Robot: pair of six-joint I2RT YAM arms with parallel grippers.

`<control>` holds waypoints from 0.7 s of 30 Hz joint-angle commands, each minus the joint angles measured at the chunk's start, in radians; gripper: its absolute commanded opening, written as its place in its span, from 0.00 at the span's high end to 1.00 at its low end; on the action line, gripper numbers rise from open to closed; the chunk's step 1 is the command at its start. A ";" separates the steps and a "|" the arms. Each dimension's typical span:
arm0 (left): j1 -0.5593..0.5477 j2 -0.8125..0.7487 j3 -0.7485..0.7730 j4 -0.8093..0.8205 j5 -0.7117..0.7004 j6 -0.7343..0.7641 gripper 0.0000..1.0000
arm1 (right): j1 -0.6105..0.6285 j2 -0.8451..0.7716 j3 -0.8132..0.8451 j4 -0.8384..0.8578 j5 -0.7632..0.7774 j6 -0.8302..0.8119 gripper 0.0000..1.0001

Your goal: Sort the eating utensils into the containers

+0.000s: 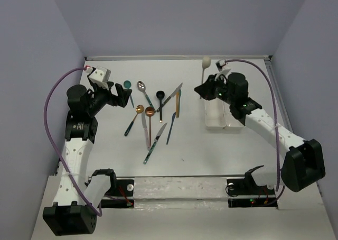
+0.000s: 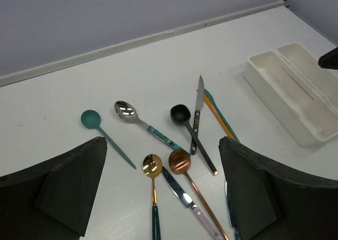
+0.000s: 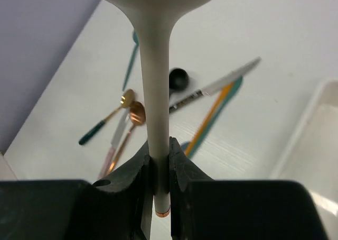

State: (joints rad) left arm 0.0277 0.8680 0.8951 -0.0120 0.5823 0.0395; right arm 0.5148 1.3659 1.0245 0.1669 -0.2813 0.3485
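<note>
My right gripper (image 1: 204,88) is shut on the handle of a beige spoon (image 1: 206,63), held upright at the left edge of the two joined white trays (image 1: 224,126). In the right wrist view the fingers (image 3: 179,168) clamp the beige handle (image 3: 157,92) near its end, with the tray wall (image 3: 311,118) at right. My left gripper (image 1: 124,94) is open and empty above the loose utensils: a teal spoon (image 2: 105,137), silver spoon (image 2: 127,111), black spoon (image 2: 182,116), gold spoon (image 2: 152,167), copper spoon (image 2: 180,162) and knives (image 2: 199,100). The trays (image 2: 274,100) look empty.
More utensils lie mid-table: a blue knife (image 1: 171,128), a teal-handled knife (image 1: 155,143), an orange and a teal piece (image 1: 178,103). Grey walls close the back and sides. Arm bases and cables sit at the near edge.
</note>
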 commanded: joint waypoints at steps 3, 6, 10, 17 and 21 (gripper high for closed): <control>0.001 0.040 0.031 -0.046 -0.036 0.076 0.01 | -0.320 -0.080 -0.182 -0.141 -0.433 0.053 1.00; 0.001 0.049 0.030 -0.052 -0.036 0.079 0.01 | -0.398 -0.004 -0.164 -0.214 -0.521 0.021 1.00; 0.001 0.034 0.025 -0.059 -0.035 0.091 0.01 | -0.418 0.110 -0.118 -0.254 -0.529 -0.016 1.00; 0.003 0.020 0.001 -0.052 -0.035 0.108 0.01 | -0.447 0.238 -0.047 -0.329 -0.440 -0.049 1.00; 0.003 0.029 0.001 -0.049 -0.033 0.106 0.01 | -0.447 0.278 -0.012 -0.372 -0.378 -0.056 1.00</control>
State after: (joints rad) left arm 0.0280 0.9085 0.8951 -0.0875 0.5407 0.1341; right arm 0.0719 1.6272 0.9485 -0.1513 -0.7067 0.3199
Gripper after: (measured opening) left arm 0.989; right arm 0.177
